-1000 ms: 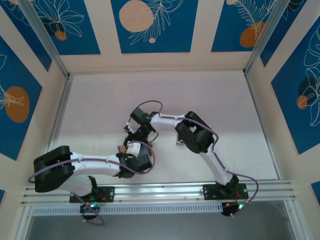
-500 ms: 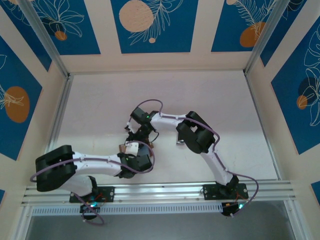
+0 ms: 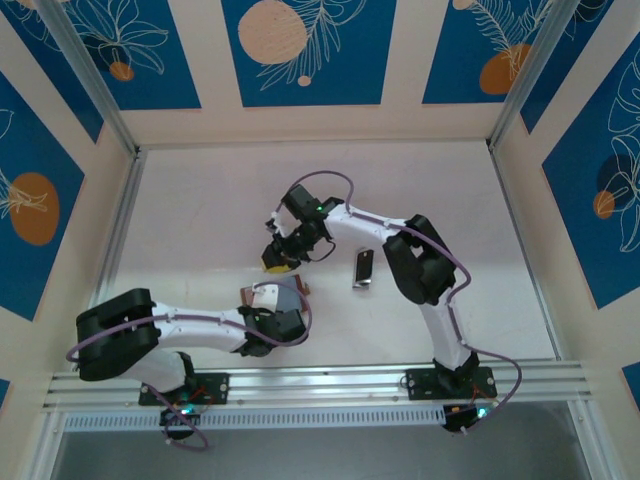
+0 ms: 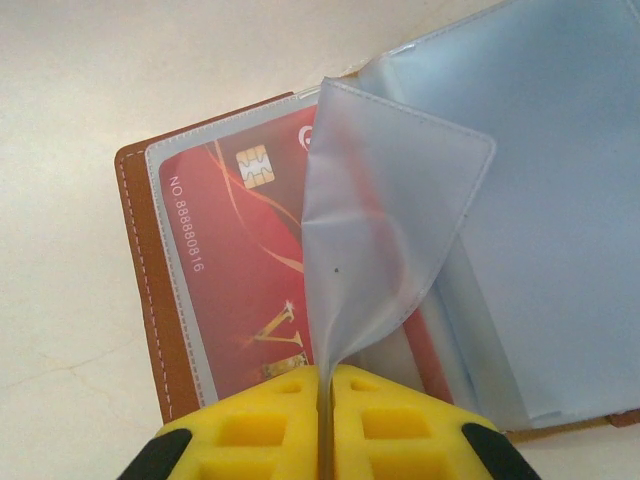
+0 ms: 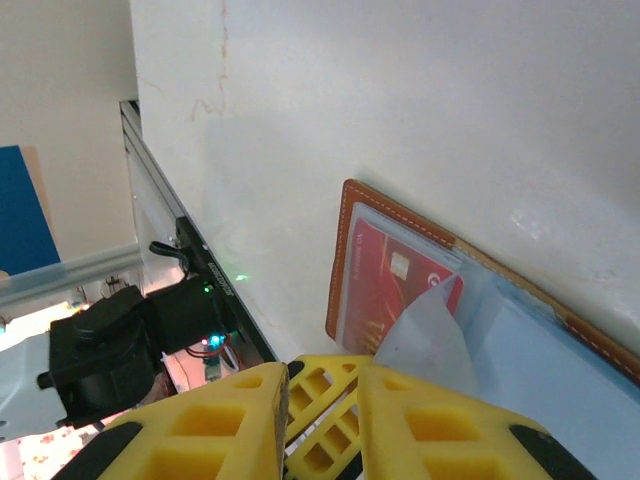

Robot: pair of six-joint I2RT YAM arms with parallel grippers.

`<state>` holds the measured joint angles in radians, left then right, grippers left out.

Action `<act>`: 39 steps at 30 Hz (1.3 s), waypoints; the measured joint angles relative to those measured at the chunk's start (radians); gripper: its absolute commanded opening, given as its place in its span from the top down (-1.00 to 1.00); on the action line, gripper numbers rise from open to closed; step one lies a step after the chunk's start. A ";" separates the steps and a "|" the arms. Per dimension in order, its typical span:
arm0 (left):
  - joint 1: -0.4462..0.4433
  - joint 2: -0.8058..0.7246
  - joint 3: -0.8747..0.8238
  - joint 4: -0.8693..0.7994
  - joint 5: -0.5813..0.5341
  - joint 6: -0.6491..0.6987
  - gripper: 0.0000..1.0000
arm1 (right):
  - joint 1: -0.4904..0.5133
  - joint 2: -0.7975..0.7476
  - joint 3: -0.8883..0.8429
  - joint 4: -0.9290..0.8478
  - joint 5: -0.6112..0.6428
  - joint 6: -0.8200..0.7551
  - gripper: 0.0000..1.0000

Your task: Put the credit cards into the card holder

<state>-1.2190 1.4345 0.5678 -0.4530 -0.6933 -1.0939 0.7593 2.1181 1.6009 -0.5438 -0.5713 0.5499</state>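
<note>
Left jaws clenched on a clear sleeve (image 4: 390, 220) of the card holder (image 4: 145, 300). My yellow left fingers (image 4: 260, 425) meet at the sleeve's lower edge, and the thin plastic stands up between them, curled and lifted off the page beneath.

Card holder lies open and flat on the pale table (image 4: 80, 80), in front of my left wrist, near the middle of the table's near half. Brown leather border with pale stitching; clear pockets inside.

One red card (image 4: 240, 280) sits in the pocket against the leather, chip toward the top, number printed along its left edge. The raised sleeve covers its right part.

Right jaws stand a little apart. Right fingers (image 5: 200, 430) hang above the table just beyond the card holder, angled down toward its open pages. The yellow lattice seen through their gap belongs to my left fingers.

A narrow silvery-grey piece (image 3: 363, 270) lies on the table to the right of the card holder, apart from it.
</note>
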 measured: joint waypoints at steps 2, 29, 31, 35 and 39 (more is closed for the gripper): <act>0.000 -0.003 0.000 0.000 0.000 0.003 0.81 | 0.001 -0.023 -0.019 -0.002 0.021 0.000 0.53; -0.001 -0.055 0.036 -0.098 0.011 -0.002 0.57 | 0.056 0.005 -0.200 0.008 0.134 0.032 1.00; -0.001 -0.071 0.040 -0.126 0.003 -0.013 0.56 | 0.056 0.006 -0.200 0.008 0.129 0.032 1.00; -0.001 -0.088 0.050 -0.183 -0.019 -0.055 0.50 | 0.056 0.006 -0.200 0.009 0.127 0.030 1.00; 0.000 -0.088 0.051 -0.248 -0.034 -0.112 0.46 | 0.056 0.006 -0.200 0.009 0.127 0.029 1.00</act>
<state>-1.2186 1.3464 0.6193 -0.7006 -0.7269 -1.2057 0.8154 2.1246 1.4014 -0.5346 -0.4446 0.5793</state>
